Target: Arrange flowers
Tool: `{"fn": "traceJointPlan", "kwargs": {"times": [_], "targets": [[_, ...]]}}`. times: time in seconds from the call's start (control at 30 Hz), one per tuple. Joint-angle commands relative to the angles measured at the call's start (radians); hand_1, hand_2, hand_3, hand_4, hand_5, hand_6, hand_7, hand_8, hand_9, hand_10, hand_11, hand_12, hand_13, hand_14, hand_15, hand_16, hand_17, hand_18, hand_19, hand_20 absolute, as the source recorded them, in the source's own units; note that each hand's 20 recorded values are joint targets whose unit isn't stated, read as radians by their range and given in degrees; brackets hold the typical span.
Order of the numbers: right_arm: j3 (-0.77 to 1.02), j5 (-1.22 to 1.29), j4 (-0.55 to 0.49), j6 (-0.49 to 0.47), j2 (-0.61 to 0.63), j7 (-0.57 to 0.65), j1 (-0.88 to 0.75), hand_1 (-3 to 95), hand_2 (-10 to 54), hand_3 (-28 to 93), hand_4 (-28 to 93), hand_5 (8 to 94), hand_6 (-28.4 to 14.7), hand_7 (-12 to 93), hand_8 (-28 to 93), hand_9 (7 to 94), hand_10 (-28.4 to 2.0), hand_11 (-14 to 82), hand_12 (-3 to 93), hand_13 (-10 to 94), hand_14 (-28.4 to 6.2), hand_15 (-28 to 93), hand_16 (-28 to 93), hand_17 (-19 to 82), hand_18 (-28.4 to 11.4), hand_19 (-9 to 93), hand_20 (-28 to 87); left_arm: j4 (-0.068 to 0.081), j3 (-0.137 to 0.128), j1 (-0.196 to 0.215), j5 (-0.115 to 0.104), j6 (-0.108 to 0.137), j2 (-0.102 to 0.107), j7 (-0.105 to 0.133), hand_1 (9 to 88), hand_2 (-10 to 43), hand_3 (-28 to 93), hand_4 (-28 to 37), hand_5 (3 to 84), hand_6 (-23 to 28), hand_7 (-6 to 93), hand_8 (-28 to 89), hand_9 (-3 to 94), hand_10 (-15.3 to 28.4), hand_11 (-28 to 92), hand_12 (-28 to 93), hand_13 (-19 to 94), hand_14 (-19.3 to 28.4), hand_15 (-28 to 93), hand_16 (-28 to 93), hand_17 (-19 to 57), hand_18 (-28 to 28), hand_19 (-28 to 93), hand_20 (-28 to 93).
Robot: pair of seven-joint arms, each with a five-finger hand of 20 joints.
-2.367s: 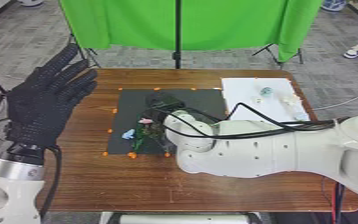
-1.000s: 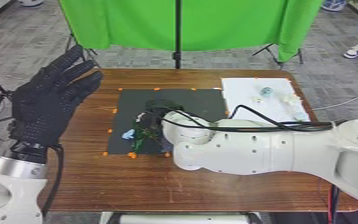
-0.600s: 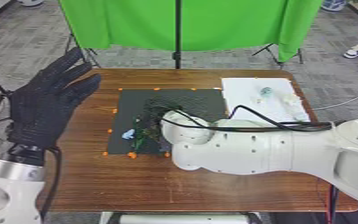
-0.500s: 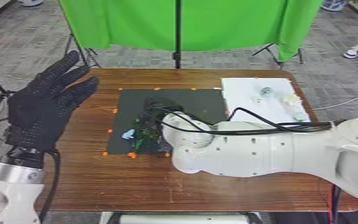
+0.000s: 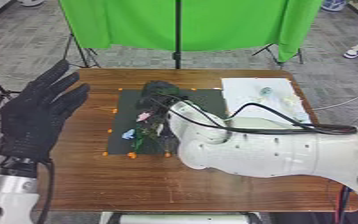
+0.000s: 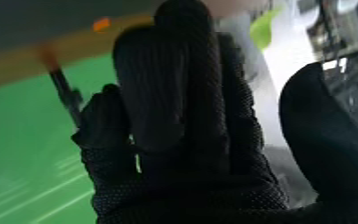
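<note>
- Flowers (image 5: 128,133), head view: near dark mat's (image 5: 208,102) near-left corner.
- Left hand (image 5: 31,117): straight-fingered, empty.
- Right hand (image 5: 160,90), wrist view: fingers curled, thumb apart; cannot tell if holding anything.

head view: from the robot's head, forward and down, set back enough for near and far edges of the table (image 5: 82,192) | right wrist view: from the right arm's wrist, close up, along the right hand (image 5: 160,91) | shared: that hand, table's brown top, green curtain (image 5: 127,25)
</note>
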Motion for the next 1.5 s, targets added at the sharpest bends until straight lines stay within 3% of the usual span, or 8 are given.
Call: {"fn": "traceJointPlan", "kwargs": {"times": [0.03, 0.13, 0.27, 0.37, 0.53, 0.83, 1.27, 1.5], "targets": [[0.271, -0.117, -0.084, -0.028, 0.239, 0.139, -0.185, 21.1, 8.4, 81, -23, 58.5, 0.0, 14, -13, 78.3, -15.6, 22.2, 15.6, 74, -11.0, 62, 16, 39, -22.6, 93, 29, -0.005, -0.021, 0.064, -0.020, 0.041, -0.024, 0.016, 19.8, 6.8, 76, -28.2, 30.1, 5.5, 17.3, -13, 23.0, 15.8, 21, 8, 18, 21.7, 32, -2, -12.7, 27.2, 47, 15], [0.372, -0.163, -0.089, -0.032, 0.295, 0.224, -0.277, 21.8, 8.1, 79, -23, 57.6, -0.3, 14, -13, 76.2, -16.4, 20.5, 14.9, 74, -11.8, 61, 15, 39, -22.7, 93, 27, 0.000, -0.018, 0.065, -0.027, 0.042, -0.018, 0.015, 19.1, 7.0, 76, -28.3, 29.4, 4.9, 16.0, -12, 22.7, 15.9, 20, 9, 17, 22.4, 33, -2, -12.9, 27.6, 48, 16], [0.431, -0.186, -0.085, 0.000, 0.360, 0.299, -0.344, 22.7, 7.5, 78, -23, 54.4, -1.5, 12, -13, 74.8, -17.1, 20.1, 14.6, 74, -12.5, 61, 14, 41, -23.0, 93, 26, 0.002, -0.008, 0.075, -0.041, 0.061, -0.007, 0.043, 17.9, 7.3, 74, -28.3, 26.1, 0.9, 14.2, -12, 21.2, 14.8, 17, 11, 16, 23.5, 33, -2, -13.4, 28.2, 49, 16], [0.469, -0.203, -0.070, 0.007, 0.392, 0.350, -0.382, 23.6, 5.8, 77, -23, 51.5, -1.8, 12, -12, 75.7, -17.1, 21.0, 14.6, 76, -12.2, 61, 13, 43, -23.0, 93, 26, 0.001, -0.012, 0.079, -0.035, 0.070, -0.006, 0.039, 17.9, 7.1, 74, -28.3, 24.4, -1.3, 14.5, -12, 19.9, 12.8, 15, 12, 16, 25.5, 33, -2, -13.0, 28.3, 49, 18], [0.574, -0.208, -0.068, 0.018, 0.461, 0.407, -0.469, 24.1, 5.1, 74, -23, 46.6, -3.1, 11, -12, 77.2, -17.9, 21.1, 14.2, 78, -11.9, 60, 13, 46, -23.1, 93, 27, 0.007, -0.007, 0.063, -0.035, 0.057, -0.005, 0.023, 17.8, 6.8, 74, -28.3, 23.8, -1.1, 14.4, -12, 19.3, 12.5, 14, 13, 15, 25.1, 32, -2, -13.6, 28.4, 48, 18], [0.778, -0.222, -0.053, 0.003, 0.522, 0.499, -0.616, 24.7, 3.2, 72, -22, 42.1, -4.2, 10, -11, 81.5, -19.1, 20.0, 13.6, 85, -10.0, 57, 13, 54, -22.0, 93, 31, 0.005, -0.018, 0.083, -0.026, 0.048, -0.005, 0.024, 17.5, 7.4, 73, -28.3, 23.0, 0.1, 12.9, -10, 16.9, 11.3, 10, 16, 11, 23.2, 23, 1, -16.2, 28.2, 44, 14], [0.755, -0.167, -0.010, -0.120, 0.585, 0.503, -0.635, 27.9, -0.9, 70, -21, 43.5, -4.3, 10, -11, 83.8, -19.4, 18.2, 13.8, 88, -8.9, 54, 15, 57, -21.1, 93, 30, 0.017, -0.014, 0.077, -0.028, 0.019, -0.012, 0.008, 18.0, 7.0, 73, -28.3, 22.4, 1.0, 13.1, -10, 16.4, 11.6, 9, 17, 10, 21.9, 19, 3, -17.0, 28.3, 43, 11], [0.678, -0.196, 0.024, -0.107, 0.580, 0.498, -0.598, 31.1, -3.1, 71, -22, 46.0, -2.7, 12, -12, 81.2, -18.4, 17.4, 13.9, 85, -10.0, 52, 15, 54, -21.3, 93, 23, 0.029, -0.013, 0.084, -0.047, 0.021, -0.012, 0.010, 18.0, 7.0, 73, -28.3, 22.8, 1.2, 13.2, -10, 16.5, 11.8, 9, 18, 10, 21.9, 19, 4, -17.0, 28.3, 43, 11]]}}
